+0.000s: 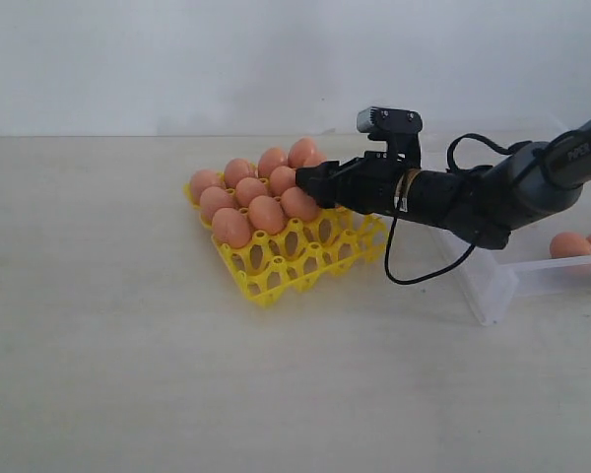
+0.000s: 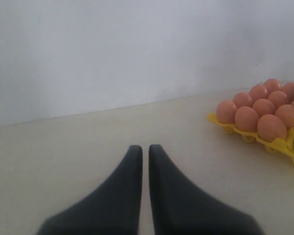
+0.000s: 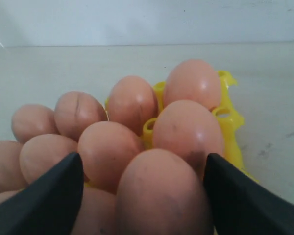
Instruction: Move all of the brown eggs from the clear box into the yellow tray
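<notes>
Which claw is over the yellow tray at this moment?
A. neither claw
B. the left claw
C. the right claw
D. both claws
C: the right claw reaches over the yellow tray and straddles a brown egg. The left claw sits over bare table, off to the side of the tray.

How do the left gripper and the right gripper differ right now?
The left gripper has its jaws shut together; the right gripper has its jaws spread wide. The left gripper has nothing between its fingers; the right gripper straddles a brown egg. The left gripper is over bare table, apart from the yellow tray; the right gripper is over the tray's eggs. Both have dark fingers.
</notes>
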